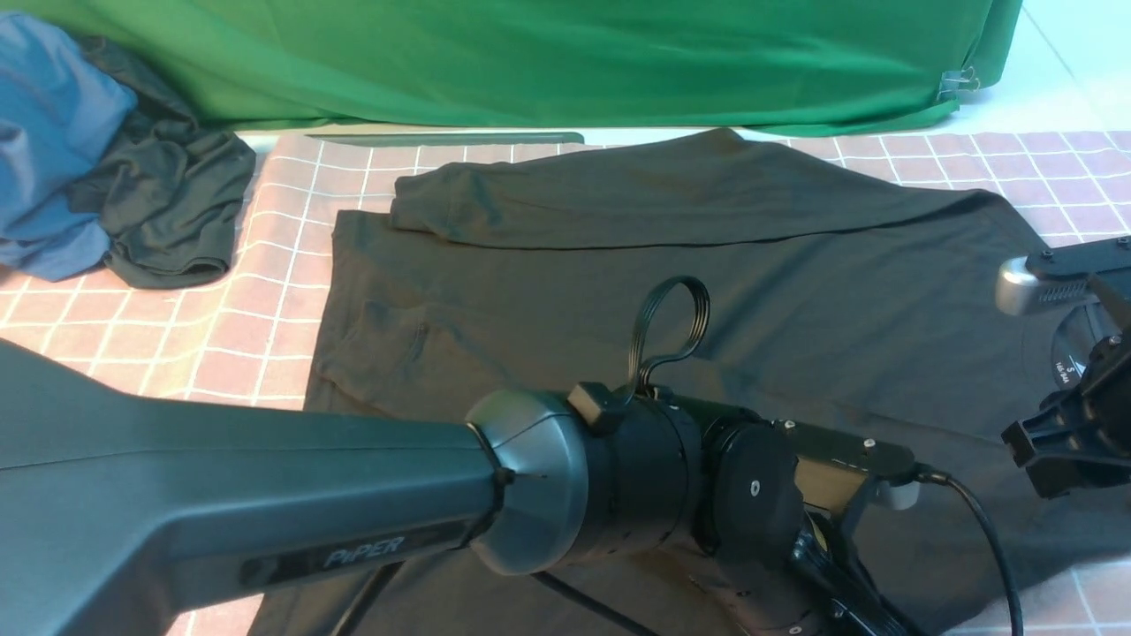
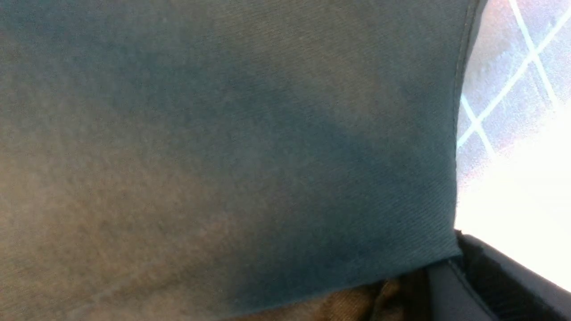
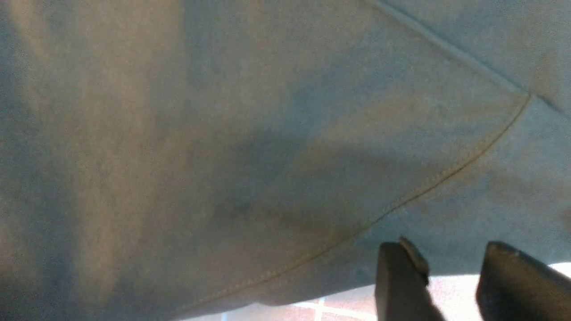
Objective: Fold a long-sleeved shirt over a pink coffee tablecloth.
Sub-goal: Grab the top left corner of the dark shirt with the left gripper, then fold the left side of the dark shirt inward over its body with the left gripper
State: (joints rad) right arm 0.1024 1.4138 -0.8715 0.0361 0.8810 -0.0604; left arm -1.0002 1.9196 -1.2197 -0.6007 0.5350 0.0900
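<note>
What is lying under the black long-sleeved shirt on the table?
The pink coffee tablecloth lies under the long-sleeved shirt; its white-gridded squares show past the shirt's left and far right edges. Whether anything else lies beneath the shirt cannot be seen, because the fabric covers it.

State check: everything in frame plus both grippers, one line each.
shirt: spread flat, far sleeve folded across the body
tablecloth: laid flat under the shirt
left gripper: shut on the shirt's edge
right gripper: open, at the shirt's edge
blue garment: bunched, far left
dark garment: crumpled against the blue one
green cloth: draped at the back
</note>
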